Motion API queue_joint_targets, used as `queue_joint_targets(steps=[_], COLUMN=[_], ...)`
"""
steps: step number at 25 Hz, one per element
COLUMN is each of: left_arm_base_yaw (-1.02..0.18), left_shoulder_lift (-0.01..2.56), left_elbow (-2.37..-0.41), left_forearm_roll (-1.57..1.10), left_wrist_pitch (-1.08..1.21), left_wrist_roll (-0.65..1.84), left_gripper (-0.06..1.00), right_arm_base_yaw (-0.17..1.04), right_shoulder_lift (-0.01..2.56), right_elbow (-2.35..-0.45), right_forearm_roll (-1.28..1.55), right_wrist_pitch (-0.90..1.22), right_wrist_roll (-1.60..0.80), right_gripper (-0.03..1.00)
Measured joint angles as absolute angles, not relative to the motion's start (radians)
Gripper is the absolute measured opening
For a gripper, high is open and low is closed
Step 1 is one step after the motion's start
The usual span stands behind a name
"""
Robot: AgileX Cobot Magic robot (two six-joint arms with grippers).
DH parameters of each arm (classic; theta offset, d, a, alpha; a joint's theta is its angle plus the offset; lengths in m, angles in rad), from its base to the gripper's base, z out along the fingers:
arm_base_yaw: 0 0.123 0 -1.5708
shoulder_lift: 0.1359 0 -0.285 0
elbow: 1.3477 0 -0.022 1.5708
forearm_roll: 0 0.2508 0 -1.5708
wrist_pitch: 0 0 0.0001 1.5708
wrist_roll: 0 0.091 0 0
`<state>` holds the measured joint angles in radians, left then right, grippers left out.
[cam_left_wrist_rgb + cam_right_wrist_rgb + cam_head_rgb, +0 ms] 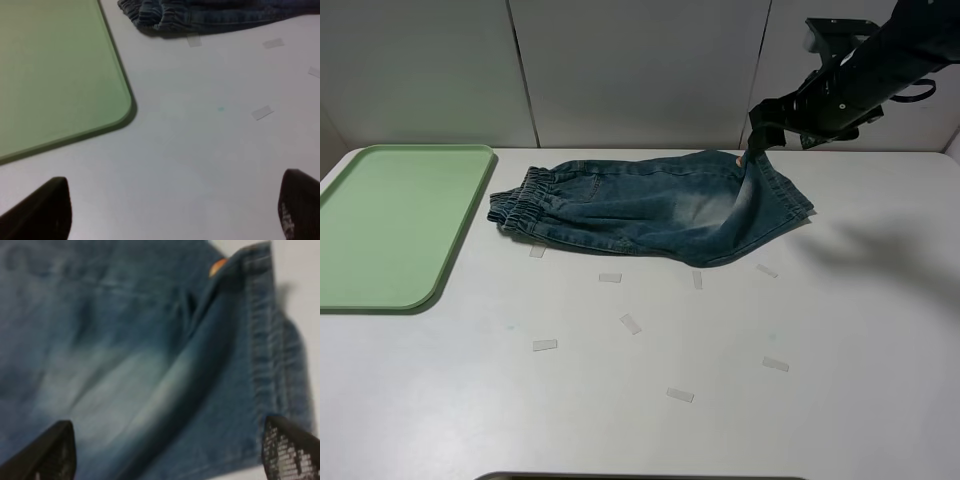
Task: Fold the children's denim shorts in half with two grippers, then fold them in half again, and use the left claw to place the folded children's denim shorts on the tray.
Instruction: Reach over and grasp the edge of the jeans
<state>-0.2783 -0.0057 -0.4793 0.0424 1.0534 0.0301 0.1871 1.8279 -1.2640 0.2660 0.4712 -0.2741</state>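
Right now my right tool [167, 452] hangs spread over the children's denim shorts [640, 205], a ridge of one leg standing up just under it. Those shorts lie on the counter [860, 330] just beside the tray [380, 225], outside its rim; my left tool [172, 207], spread too, hovers near the tray's corner.

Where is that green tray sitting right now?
In the exterior high view the tray lies flat at the far left, beside the waistband end of the denim shorts, not touching them.
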Motion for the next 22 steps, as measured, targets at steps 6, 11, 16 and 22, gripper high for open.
queue_joint_targets(steps=[6,11,16,22], left_arm_base_yaw=[-0.278,-0.278,-0.278,-0.278], left_shoulder_lift=[-0.006,-0.006,-0.006,-0.006], left_elbow=[-0.479,-0.479,-0.479,-0.479], left_forearm_roll=[0.042,0.042,0.042,0.042], left_wrist_pitch=[1.053,1.053,1.053,1.053], left_wrist_roll=[0.03,0.03,0.03,0.03], left_gripper=[0.82,0.82,0.82,0.82], right_arm_base_yaw=[0.158,0.153,0.135,0.124], right_shoulder_lift=[1.998,2.126,2.2,2.243], right_elbow=[-1.421,-1.511,-1.519,-1.52], right_forearm_roll=[0.266,0.213,0.157,0.126], right_wrist_pitch=[0.488,0.496,0.478,0.443], right_wrist_roll=[-0.279,-0.293,-0.306,-0.307], right_gripper=[0.57,0.57,0.57,0.57])
